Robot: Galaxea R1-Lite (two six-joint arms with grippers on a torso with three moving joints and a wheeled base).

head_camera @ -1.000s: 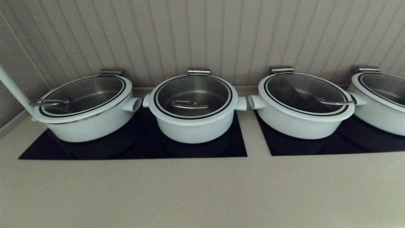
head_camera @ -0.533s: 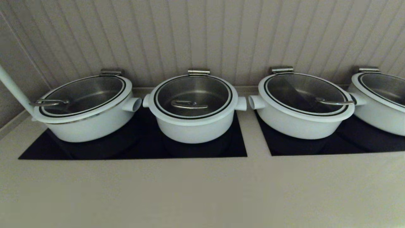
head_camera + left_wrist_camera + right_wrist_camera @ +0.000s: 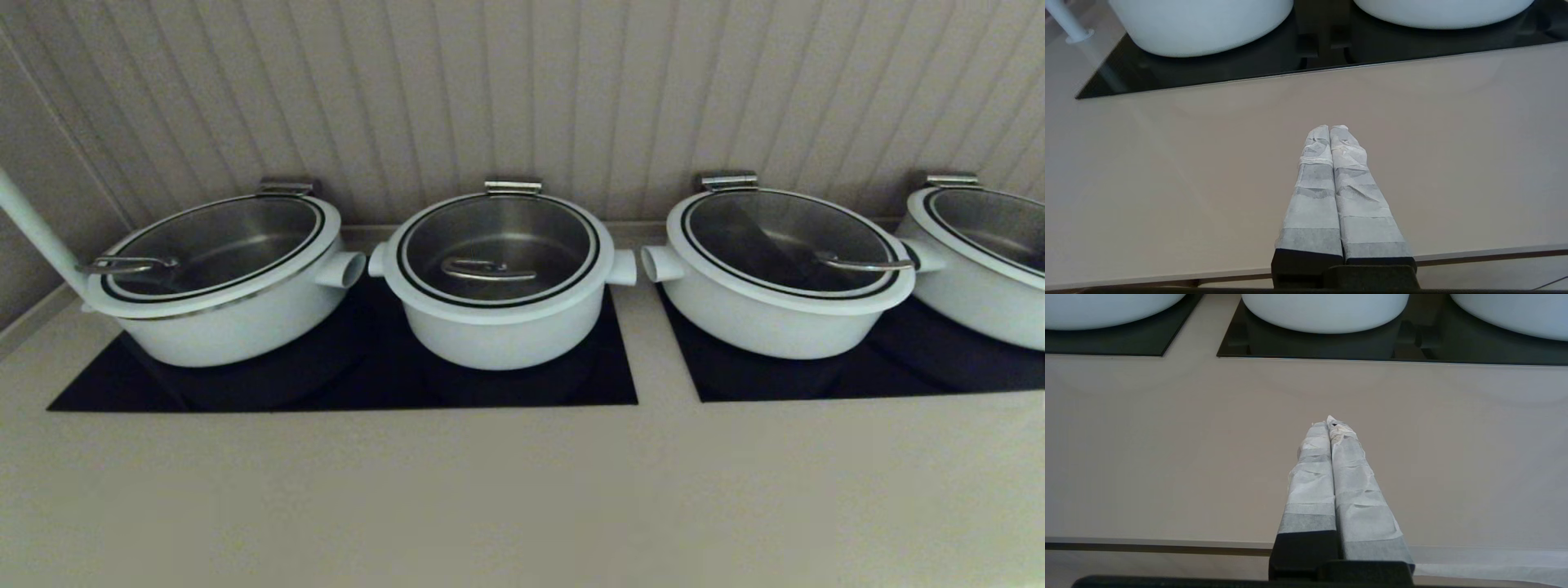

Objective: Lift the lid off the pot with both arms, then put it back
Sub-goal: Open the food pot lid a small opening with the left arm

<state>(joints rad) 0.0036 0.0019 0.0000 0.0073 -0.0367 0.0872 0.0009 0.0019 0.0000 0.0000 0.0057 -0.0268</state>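
Head view: the lid (image 3: 498, 249) sits on the pot (image 3: 500, 327). The left gripper (image 3: 1329, 130) and right gripper (image 3: 1329, 421) hang over the counter (image 3: 522, 490), jaws pressed together, empty.

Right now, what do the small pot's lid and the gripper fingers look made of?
The lid: clear glass, the steel interior showing through, in a matt white rim, with a polished metal handle. Left gripper and right gripper: fingers wrapped in creased white tape, likely over black plastic.
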